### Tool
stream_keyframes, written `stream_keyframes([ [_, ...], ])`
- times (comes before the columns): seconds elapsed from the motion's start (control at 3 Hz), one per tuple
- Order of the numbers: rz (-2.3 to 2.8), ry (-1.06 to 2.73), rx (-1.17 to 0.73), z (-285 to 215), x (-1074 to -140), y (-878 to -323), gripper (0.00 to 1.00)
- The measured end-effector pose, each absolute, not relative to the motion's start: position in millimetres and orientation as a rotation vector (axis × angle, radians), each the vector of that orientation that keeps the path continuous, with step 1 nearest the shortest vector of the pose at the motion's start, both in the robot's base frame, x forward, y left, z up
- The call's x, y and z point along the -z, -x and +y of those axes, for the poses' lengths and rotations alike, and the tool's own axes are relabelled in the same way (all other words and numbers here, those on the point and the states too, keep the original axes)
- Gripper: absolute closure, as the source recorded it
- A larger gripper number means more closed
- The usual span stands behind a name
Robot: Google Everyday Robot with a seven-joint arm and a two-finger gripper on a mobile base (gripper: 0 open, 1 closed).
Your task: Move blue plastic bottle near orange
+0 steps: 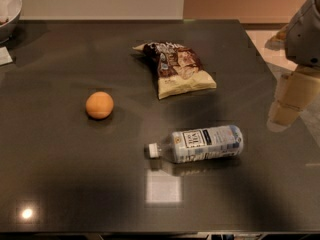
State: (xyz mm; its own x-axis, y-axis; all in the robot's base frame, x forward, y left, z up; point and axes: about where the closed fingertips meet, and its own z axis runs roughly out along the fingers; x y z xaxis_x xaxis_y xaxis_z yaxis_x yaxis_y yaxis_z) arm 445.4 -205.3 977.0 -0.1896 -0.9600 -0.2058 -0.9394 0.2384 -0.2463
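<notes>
The blue plastic bottle (202, 143) lies on its side on the dark table (60, 174), right of centre, its white cap pointing left. The orange (99, 105) sits to the left of it, well apart from the bottle. My gripper (286, 104) hangs at the right edge of the view, above the table's right side, up and to the right of the bottle and not touching it. It holds nothing that I can see.
A brown-and-cream chip bag (176, 68) lies behind the bottle, near the table's middle. A bowl (7, 11) stands at the far left corner, with a small white item (5, 56) beside it. The table's right edge runs under my gripper.
</notes>
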Motion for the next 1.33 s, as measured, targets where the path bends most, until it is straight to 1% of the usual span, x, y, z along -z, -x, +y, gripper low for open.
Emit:
stream_keyframes([
  [0.67, 2.030, 2.025, -0.025, -138.6, -932.3, -446.3, 0.00],
  [1.33, 1.891, 2.229, -0.065, -103.3, -887.5, -435.4, 0.00],
])
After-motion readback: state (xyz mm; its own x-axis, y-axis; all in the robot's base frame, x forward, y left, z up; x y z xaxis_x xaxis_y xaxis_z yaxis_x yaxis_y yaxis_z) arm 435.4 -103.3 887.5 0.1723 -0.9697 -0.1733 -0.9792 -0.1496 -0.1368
